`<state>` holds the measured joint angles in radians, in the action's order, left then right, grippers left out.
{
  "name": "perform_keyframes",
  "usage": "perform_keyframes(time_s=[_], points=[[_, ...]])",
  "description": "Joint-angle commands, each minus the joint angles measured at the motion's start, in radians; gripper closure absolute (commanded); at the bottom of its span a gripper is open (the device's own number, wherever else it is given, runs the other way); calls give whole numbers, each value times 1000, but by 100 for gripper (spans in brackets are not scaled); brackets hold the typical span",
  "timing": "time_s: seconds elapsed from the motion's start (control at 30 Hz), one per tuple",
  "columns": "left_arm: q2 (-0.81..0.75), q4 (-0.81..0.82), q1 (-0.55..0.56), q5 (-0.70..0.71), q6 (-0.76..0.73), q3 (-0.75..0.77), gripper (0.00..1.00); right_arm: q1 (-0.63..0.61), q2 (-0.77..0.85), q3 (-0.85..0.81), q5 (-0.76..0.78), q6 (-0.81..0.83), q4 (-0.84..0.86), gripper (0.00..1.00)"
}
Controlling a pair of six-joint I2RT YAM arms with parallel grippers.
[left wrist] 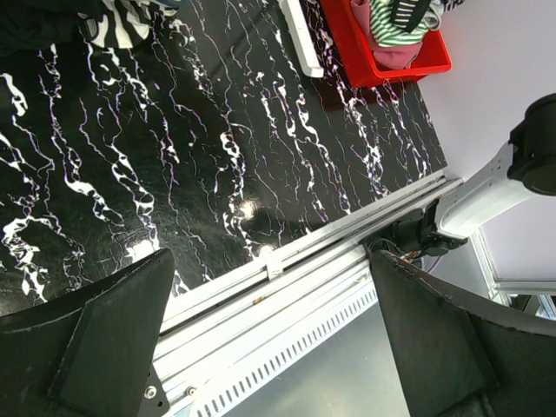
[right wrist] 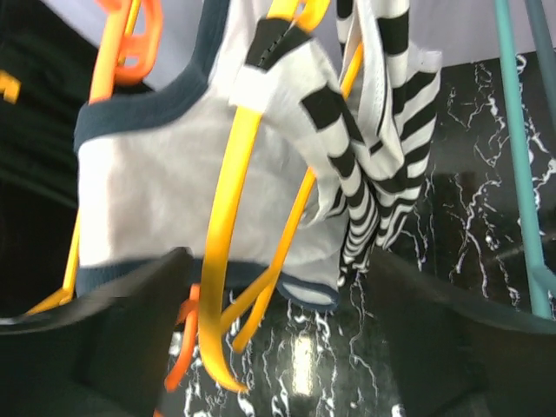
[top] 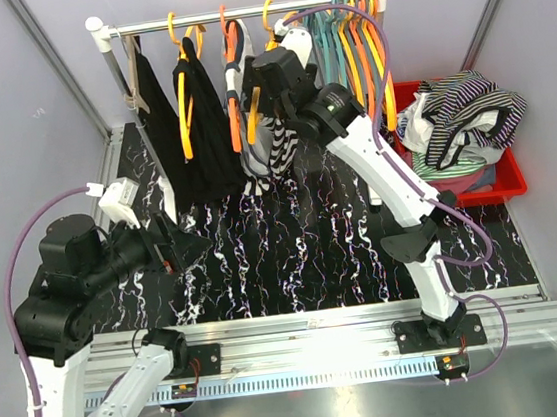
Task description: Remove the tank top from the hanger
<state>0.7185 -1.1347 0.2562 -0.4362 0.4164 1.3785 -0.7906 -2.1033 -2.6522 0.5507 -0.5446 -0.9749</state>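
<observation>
A black-and-white striped tank top hangs by one strap on a yellow hanger on the rail; in the top view it droops below the rack's middle. A white garment with navy trim hangs beside it on an orange hanger. My right gripper is open just under and in front of them, with the yellow hanger's lower end between the fingers and touching neither; it is at the rail in the top view. My left gripper is open and empty over the table's left side, also seen in its wrist view.
The rail also carries black garments on the left and bare teal and orange hangers on the right. A red bin heaped with clothes stands at the right. A metal rail runs along the near edge.
</observation>
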Motion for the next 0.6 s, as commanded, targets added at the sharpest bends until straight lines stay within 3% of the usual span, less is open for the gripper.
perform_keyframes(time_s=[0.0, 0.13, 0.23, 0.37, 0.57], points=[[-13, 3, 9, 25, -19, -6, 1, 16, -3, -34, 55, -11, 85, 16], [-17, -2, 12, 33, -18, -12, 1, 51, 6, -22, -11, -41, 9, 34], [-27, -2, 12, 47, -18, -25, 1, 67, 37, 58, -69, -61, -47, 39], [-40, 7, 12, 59, -18, -44, 1, 77, 78, 164, -92, -64, -107, 37], [-47, 15, 12, 57, -18, -55, 1, 79, 212, 329, -66, 14, -50, 44]])
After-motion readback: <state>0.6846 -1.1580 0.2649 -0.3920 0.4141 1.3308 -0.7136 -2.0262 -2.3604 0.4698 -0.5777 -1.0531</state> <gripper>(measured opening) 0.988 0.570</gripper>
